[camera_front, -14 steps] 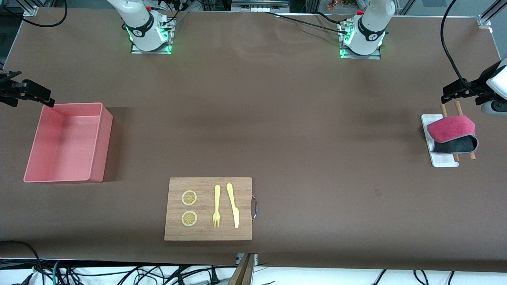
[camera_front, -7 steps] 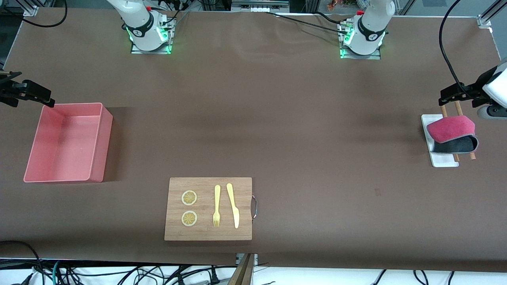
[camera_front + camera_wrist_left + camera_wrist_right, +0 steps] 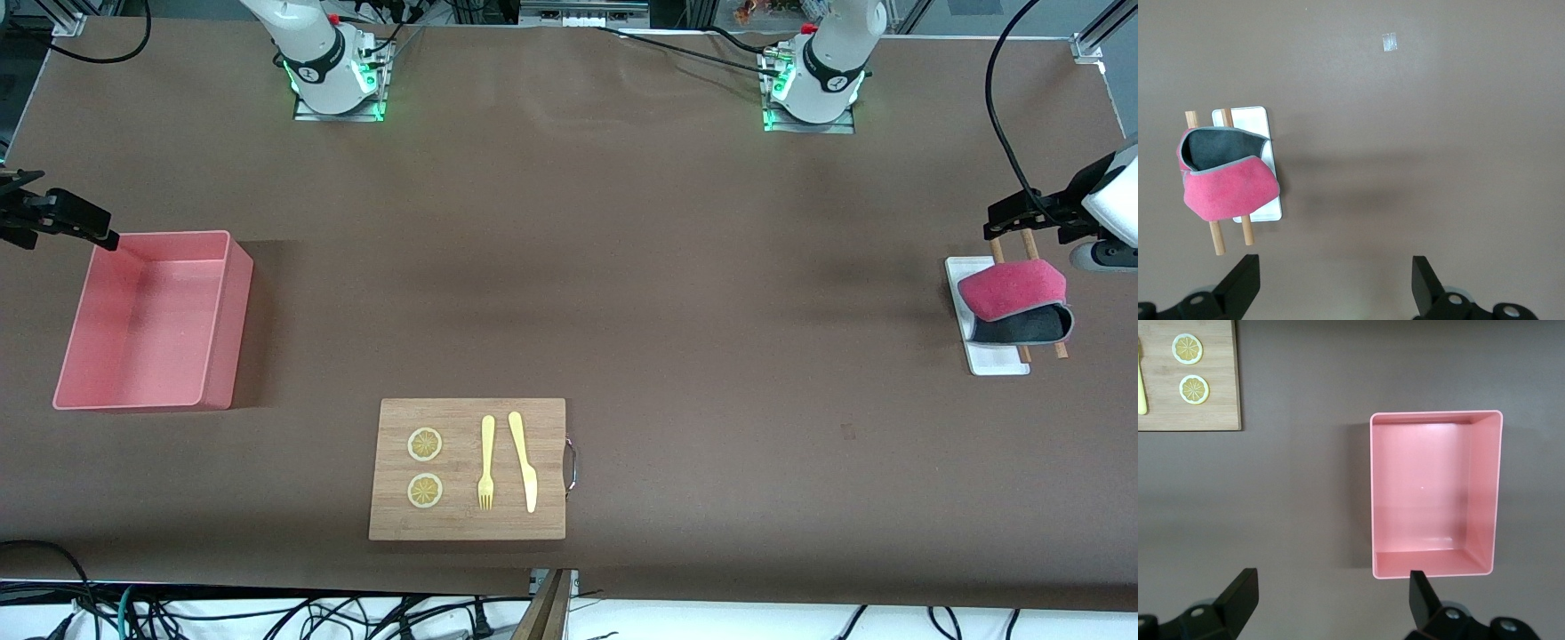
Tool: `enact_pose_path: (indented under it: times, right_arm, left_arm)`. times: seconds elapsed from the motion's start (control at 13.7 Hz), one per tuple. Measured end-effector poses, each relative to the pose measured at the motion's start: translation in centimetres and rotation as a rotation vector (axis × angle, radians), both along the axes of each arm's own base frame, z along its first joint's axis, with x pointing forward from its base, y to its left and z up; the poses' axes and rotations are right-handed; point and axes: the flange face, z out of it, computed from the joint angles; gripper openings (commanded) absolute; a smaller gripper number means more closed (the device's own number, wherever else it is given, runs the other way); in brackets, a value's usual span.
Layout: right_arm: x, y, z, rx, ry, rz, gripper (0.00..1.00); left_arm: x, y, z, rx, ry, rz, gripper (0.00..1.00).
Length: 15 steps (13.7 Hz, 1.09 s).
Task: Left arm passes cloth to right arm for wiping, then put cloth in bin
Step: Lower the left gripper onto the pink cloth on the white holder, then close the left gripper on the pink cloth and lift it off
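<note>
The cloth (image 3: 1013,292) lies folded, crimson-pink face over dark grey, on two wooden sticks across a small white tray (image 3: 996,360) at the left arm's end of the table. In the left wrist view the cloth (image 3: 1228,190) sits off to one side. My left gripper (image 3: 1013,216) hovers open and empty over bare table beside the tray's end; its jaws (image 3: 1335,267) stand wide apart. The salmon-pink bin (image 3: 227,293) stands at the right arm's end, nothing in it. My right gripper (image 3: 89,227) hangs open over the table by the bin's corner (image 3: 1331,581), holding nothing.
A wooden cutting board (image 3: 467,524) with two lemon slices, a yellow fork and a yellow knife lies near the front camera's edge. Its corner shows in the right wrist view (image 3: 1218,407). A small piece of clear tape (image 3: 1389,42) is stuck to the brown tablecloth.
The left gripper has shifted slightly beside the tray's end. The right gripper has drifted a little by the bin's corner. The cloth has not moved.
</note>
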Motion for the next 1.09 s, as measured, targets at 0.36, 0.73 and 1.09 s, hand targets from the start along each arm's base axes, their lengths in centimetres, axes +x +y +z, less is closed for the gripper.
enact_pose_path:
  times: [0.36,0.73,1.09]
  right_arm:
    - [0.0,0.1,0.1,0.0,-0.002,0.001,1.0]
    - [0.0,0.2,0.1,0.0,-0.002,0.003,1.0]
    - [0.2,0.2,-0.2,0.001,0.0,0.003,1.0]
  left_arm:
    - [1.6,4.8,-4.8,-0.005,0.043,0.045,1.0]
    - [4.1,15.2,-13.1,0.022,0.092,-0.079,1.0]
    - [4.6,21.3,-18.8,-0.06,0.137,-0.214,1.0]
